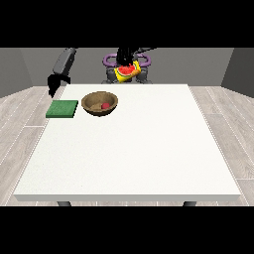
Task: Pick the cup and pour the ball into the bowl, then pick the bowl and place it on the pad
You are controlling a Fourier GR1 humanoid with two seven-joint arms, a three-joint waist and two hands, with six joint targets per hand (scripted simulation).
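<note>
The ball [105, 105] sits inside the bowl [99, 104], a small red shape on the wooden bottom, so the pour looks finished and the carry is what remains. The bowl rests on the desk [129, 149], just beside the green pad [62, 109] and not touching it, a short hop for whoever takes it. The cup [126, 72] is up by the robot's chest, red and yellow, held high and well away from the bowl, tilted it seems, likely drawn clear after tipping. The hand at the view's right [125, 62] is the dark mass right over that cup; it appears to be carrying it, though I cannot tell how its fingers lie. The hand at the view's left [55, 81] hangs off the desk's far corner, above and behind the pad, touching nothing; its fingers droop downward, but whether slack or curled I cannot tell. My read: that hand is the nearer one to take the bowl's rim.
</note>
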